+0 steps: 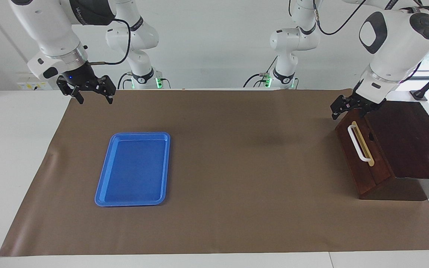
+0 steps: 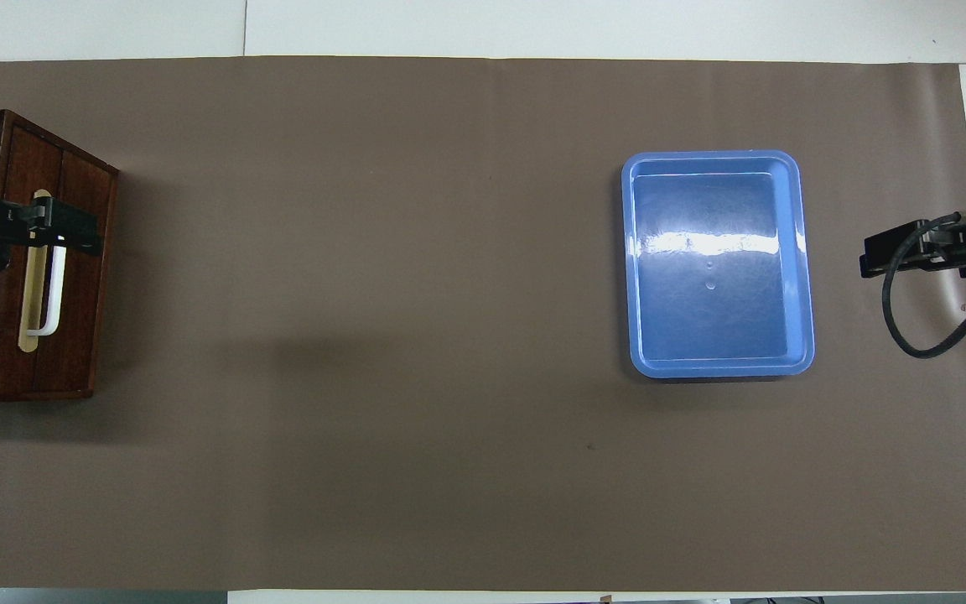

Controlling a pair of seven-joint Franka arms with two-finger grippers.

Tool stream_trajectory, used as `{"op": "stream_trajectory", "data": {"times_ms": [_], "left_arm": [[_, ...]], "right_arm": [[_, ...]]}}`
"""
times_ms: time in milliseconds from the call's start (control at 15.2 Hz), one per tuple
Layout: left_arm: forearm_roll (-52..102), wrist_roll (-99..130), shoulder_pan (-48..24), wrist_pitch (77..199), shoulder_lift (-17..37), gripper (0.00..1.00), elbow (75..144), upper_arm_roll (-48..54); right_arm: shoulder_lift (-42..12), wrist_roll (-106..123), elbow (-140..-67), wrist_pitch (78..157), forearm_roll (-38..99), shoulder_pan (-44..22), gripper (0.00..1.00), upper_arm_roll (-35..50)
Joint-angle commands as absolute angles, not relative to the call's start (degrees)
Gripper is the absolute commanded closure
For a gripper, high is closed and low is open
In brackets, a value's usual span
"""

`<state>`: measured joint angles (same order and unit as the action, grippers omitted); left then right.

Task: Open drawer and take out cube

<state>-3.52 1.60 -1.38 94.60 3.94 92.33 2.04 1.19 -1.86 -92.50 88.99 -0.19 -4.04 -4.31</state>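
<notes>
The dark reddish-brown drawer (image 1: 371, 174) stands shut at the left arm's end of the table, its white bar handle (image 1: 357, 143) on a pale yellow strip. It also shows in the overhead view (image 2: 80, 335). My left gripper (image 1: 348, 112) is open and hangs just over the drawer front's upper edge, above the end of the handle farther from the robots; it touches nothing. In the overhead view the left gripper (image 2: 51, 235) covers that end of the handle (image 2: 54, 294). My right gripper (image 1: 95, 99) is open and empty, raised over the right arm's end of the brown mat. The yellow cube is hidden.
A flat blue tray (image 1: 132, 134) lies empty on the brown mat (image 1: 237, 186) toward the right arm's end; it also shows in the overhead view (image 2: 709, 156). A cable loops from the right gripper (image 2: 894, 256). White table borders the mat.
</notes>
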Motion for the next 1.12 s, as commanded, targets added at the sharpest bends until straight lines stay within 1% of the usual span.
{"op": "stream_trajectory", "data": {"times_ms": [0, 131, 328, 459, 591, 853, 1050], "left_arm": [[-10.08, 1.58, -3.77, 102.10, 4.22, 0.00, 98.15, 1.58], [-15.62, 1.67, -4.30, 107.20, 4.66, 0.00, 102.20, 1.58], [-18.44, 1.67, -4.31, 112.83, 7.20, 0.00, 104.40, 1.14], [-21.87, 1.67, -4.31, 117.05, 7.73, 0.00, 107.39, 1.06], [-22.68, 1.58, -4.57, 121.79, 7.91, 0.00, 110.11, -1.74], [-22.68, 1.58, -4.92, 126.03, 7.91, 0.00, 113.37, -3.42], [-22.68, 1.67, -5.01, 126.74, 8.00, 0.00, 113.91, -3.52]], "right_arm": [[1.67, -3.85, -93.51, 90.26, -0.09, -2.90, 0.00, -3.60], [1.76, -5.53, -93.95, 91.48, -0.09, -2.99, 0.00, -3.60], [1.58, -11.76, -94.92, 93.25, -0.09, -3.60, 0.00, -3.60], [1.06, -15.54, -94.92, 93.52, -0.09, -3.78, 0.00, -3.52], [0.44, -20.97, -95.10, 93.34, 0.09, -3.69, 0.00, -3.43], [-0.70, -36.00, -95.18, 92.81, 4.13, -3.25, 0.00, -3.52], [-0.79, -43.40, -96.24, 92.64, 5.53, -3.08, 0.00, -3.52]]}}
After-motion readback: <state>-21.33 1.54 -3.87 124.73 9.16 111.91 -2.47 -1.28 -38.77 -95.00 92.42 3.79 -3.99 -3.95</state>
